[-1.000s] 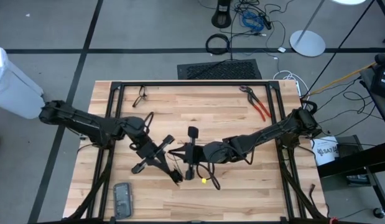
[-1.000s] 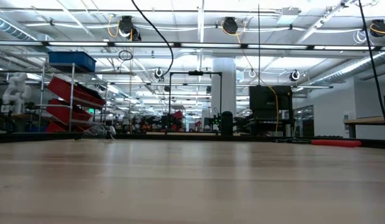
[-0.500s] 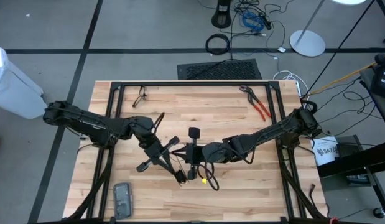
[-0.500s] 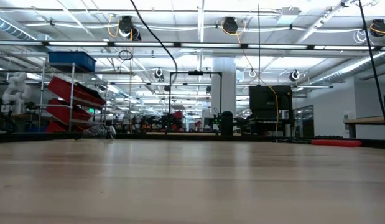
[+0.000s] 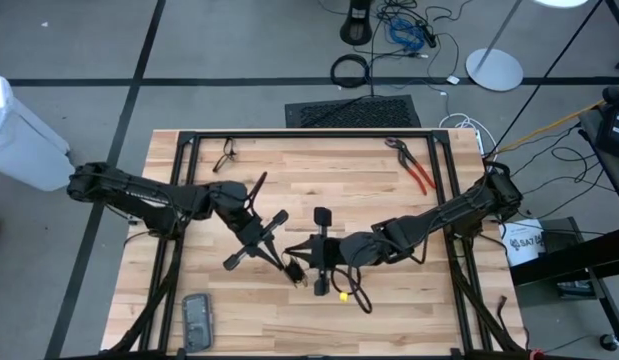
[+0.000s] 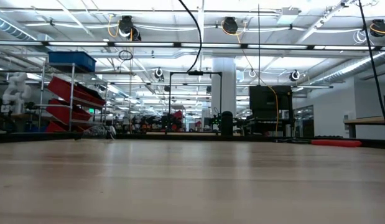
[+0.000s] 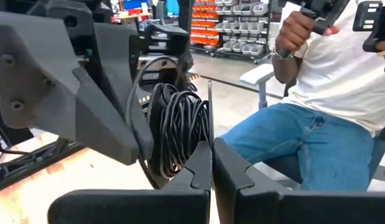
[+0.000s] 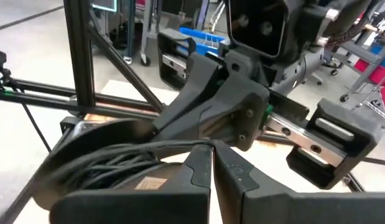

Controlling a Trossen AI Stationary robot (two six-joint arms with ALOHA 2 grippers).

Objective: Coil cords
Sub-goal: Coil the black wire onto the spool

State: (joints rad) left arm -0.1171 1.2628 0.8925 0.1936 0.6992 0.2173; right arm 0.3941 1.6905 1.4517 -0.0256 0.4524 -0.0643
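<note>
The thin black cord (image 5: 354,293) is gathered into a bundle of several loops (image 7: 176,127) between my two grippers, over the middle of the wooden table (image 5: 389,310). The small yellow tag on my right arm's own cable shows on the near side. My left gripper (image 5: 289,268) comes in from the left and is shut on the bundle. My right gripper (image 5: 307,258) comes in from the right, tip to tip with the left one, and is also shut on the cord. The low view shows neither arm. My left gripper pinches the looped bundle (image 7: 193,146) between its two fingers, several strands together. The fingers lie about level, coming from the table's left. The loops stand out past the fingertips, close against my right gripper's body. My right gripper pinches several strands where they run together (image 8: 198,149) at its fingertips. The fingers lie about level, coming from the table's right. The rest of the bundle (image 8: 111,165) curves away slack to one side of the fingers.
Red-handled pliers (image 5: 417,170) lie at the far right and a small dark object (image 5: 227,152) at the far left. A dark flat device (image 5: 197,318) lies near the near left corner. Black frame rails (image 5: 179,190) border the table. A person (image 7: 329,93) sits beyond it.
My right gripper has gone a little toward the table's right and near edges, and the hanging loop and yellow tag of my right arm's own cable have shifted the same way. My left gripper has followed toward the right and rolled. Both stay shut.
</note>
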